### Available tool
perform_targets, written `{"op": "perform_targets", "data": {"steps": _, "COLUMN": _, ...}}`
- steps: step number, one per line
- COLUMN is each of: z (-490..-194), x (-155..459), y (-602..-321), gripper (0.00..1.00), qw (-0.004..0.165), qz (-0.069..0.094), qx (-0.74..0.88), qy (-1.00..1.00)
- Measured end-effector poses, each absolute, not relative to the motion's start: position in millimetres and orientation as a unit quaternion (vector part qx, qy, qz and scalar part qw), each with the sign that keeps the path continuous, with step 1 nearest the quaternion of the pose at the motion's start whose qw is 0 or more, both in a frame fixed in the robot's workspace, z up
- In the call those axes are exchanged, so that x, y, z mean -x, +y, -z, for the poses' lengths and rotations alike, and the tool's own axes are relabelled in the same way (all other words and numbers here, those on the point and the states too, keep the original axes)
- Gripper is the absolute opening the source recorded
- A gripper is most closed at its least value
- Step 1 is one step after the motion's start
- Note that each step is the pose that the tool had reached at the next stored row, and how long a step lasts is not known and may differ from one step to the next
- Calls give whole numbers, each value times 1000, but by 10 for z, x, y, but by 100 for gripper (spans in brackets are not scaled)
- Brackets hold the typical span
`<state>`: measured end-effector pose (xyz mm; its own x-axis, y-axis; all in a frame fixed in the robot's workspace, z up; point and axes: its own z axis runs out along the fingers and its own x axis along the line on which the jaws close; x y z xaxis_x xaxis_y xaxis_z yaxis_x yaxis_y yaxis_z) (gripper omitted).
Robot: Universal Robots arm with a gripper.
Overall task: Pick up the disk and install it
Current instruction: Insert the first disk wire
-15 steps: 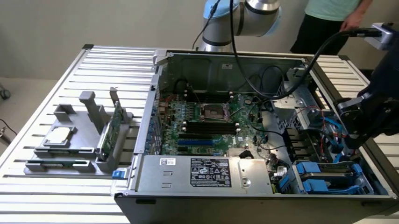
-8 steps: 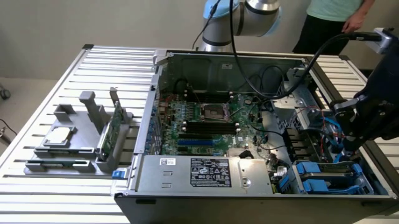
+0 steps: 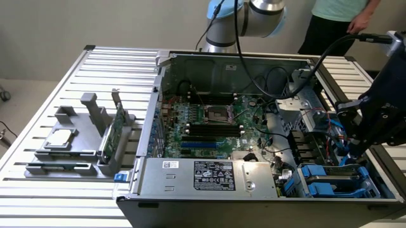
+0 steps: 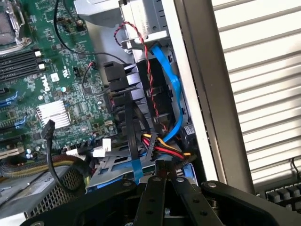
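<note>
Disk (image 3: 333, 176) lies in its blue carrier in the bay at the front corner of the case (image 3: 190, 194), on the exterior view's right, with the tool (image 4: 163, 175) just over it, jaws pinched fully together and gripping nothing. Its tips sit hard by the cables (image 4: 162, 143), so a snagged wire or pulled plug looks the likeliest mishap. Only 1 word reads clearly: "DELL", on the board (image 4: 61, 80).
</note>
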<state>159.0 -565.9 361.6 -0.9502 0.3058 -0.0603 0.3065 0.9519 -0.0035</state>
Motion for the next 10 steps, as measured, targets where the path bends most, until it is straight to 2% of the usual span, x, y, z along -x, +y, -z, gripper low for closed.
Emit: {"op": "perform_targets", "data": {"steps": 10, "z": -3616, "x": -1650, "y": -5753, "gripper": 11, "qw": 29, "qz": 7, "qx": -164, "qy": 986}}
